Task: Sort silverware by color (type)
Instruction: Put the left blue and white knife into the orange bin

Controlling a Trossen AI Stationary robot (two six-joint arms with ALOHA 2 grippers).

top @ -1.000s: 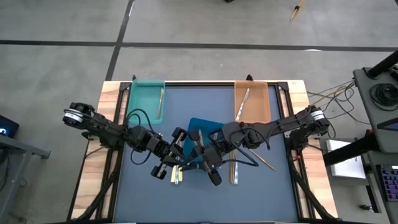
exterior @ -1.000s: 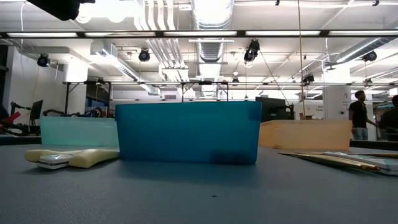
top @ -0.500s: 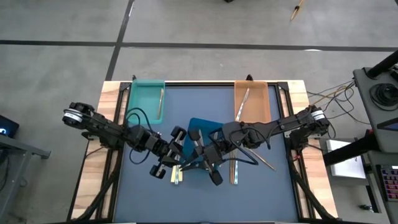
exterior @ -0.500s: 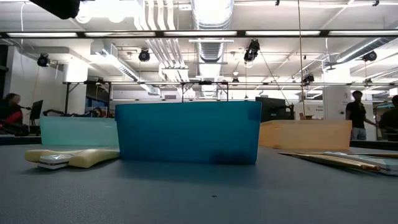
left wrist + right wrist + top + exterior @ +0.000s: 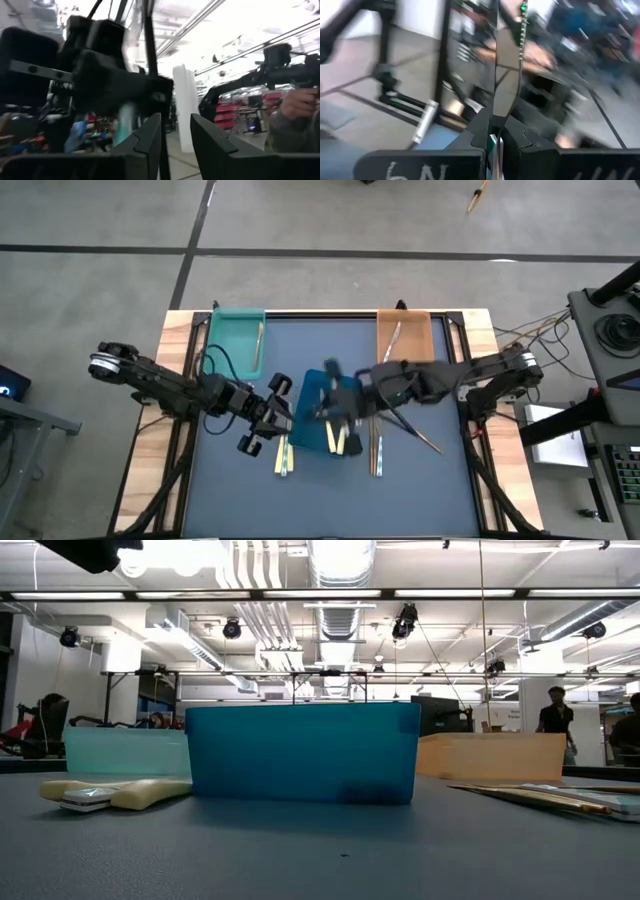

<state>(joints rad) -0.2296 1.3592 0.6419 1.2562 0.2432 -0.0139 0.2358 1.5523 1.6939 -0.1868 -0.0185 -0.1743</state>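
Observation:
My right gripper (image 5: pixel 495 127) is shut on a silver-bladed utensil (image 5: pixel 506 75). In the high view it hovers, blurred, over the blue tray (image 5: pixel 318 420) at the table's middle (image 5: pixel 335 408). My left gripper (image 5: pixel 262 418) is open and holds nothing, just left of that tray; its own view (image 5: pixel 176 135) looks at the other arm. Cream-yellow utensils (image 5: pixel 283 456) (image 5: pixel 350 442) and gold ones (image 5: pixel 377 452) lie flat on the table by the blue tray. One utensil lies in the teal tray (image 5: pixel 259 345) and one in the orange tray (image 5: pixel 390 343). My right gripper pinches the utensil between its two fingers at the handle end (image 5: pixel 493 144), just below the blade. The fingers lie along it, and the blade (image 5: pixel 506 85) sticks straight out past the fingertips. The blade shows against the room, touching nothing.
The teal tray (image 5: pixel 235 340) and orange tray (image 5: pixel 405 340) stand at the far corners, and the blue tray (image 5: pixel 300 752) stands mid-table. Loose cream utensils (image 5: pixel 115 793) and gold ones (image 5: pixel 540 798) lie on the near half. A person's hand (image 5: pixel 295 102) shows beyond the table.
My right gripper has risen from the near side of the blue tray and moved toward the far edge, carrying the utensil with it; it is blurred with motion. My left gripper has drawn back a little toward the table's left.

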